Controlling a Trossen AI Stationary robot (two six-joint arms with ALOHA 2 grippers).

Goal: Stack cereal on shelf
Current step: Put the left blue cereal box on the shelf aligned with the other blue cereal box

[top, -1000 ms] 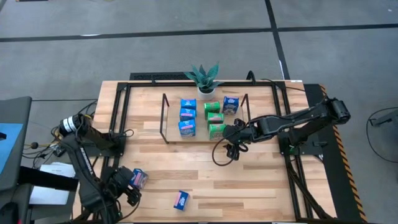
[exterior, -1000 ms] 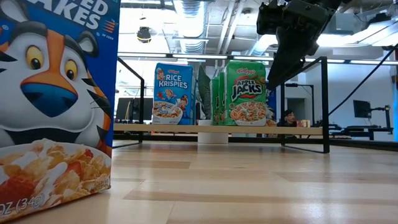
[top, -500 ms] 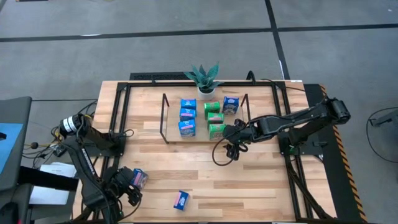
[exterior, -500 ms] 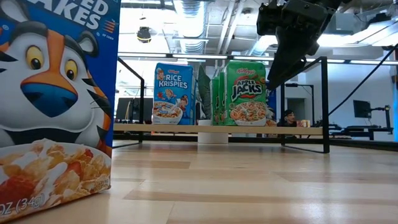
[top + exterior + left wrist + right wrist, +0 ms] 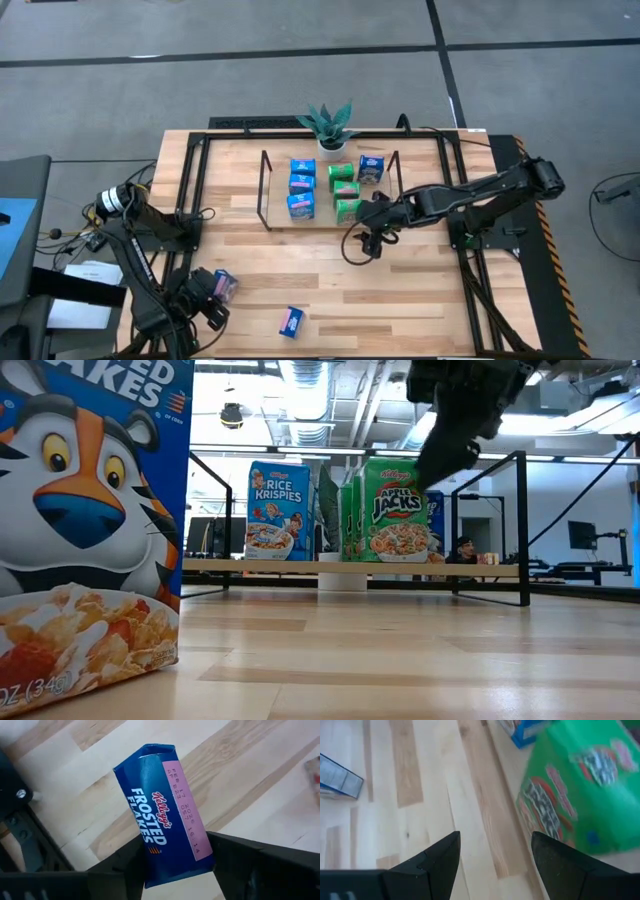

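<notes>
My left gripper (image 5: pixel 212 297) stands near the table's near left corner, shut on a blue Frosted Flakes cereal box (image 5: pixel 160 820). A second blue box (image 5: pixel 291 321) lies loose on the table to its right and fills the left of the low view (image 5: pixel 90 530). The shelf (image 5: pixel 275 190) at the table's middle back carries several blue and green boxes standing upright (image 5: pixel 398 510). My right gripper (image 5: pixel 370 214) hovers open just off the shelf's near right corner, with a green box (image 5: pixel 570 795) close ahead of it. My left gripper pinches the blue box between its two fingers, one on each long side, near one end (image 5: pixel 150 870). The fingers (image 5: pixel 235 855) lie across the box. The box stands upright with its narrow pink-labelled top up; I cannot tell whether it is clear of the tabletop.
A potted plant (image 5: pixel 328 125) stands behind the shelf at the far edge. A black frame (image 5: pixel 190 190) runs round the tabletop, with upright posts (image 5: pixel 522 525). Open wood lies between the shelf and the near edge. A person (image 5: pixel 463 548) sits far off in the room.
My right gripper has moved a little up and toward the table's left, next to the green boxes on the shelf.
</notes>
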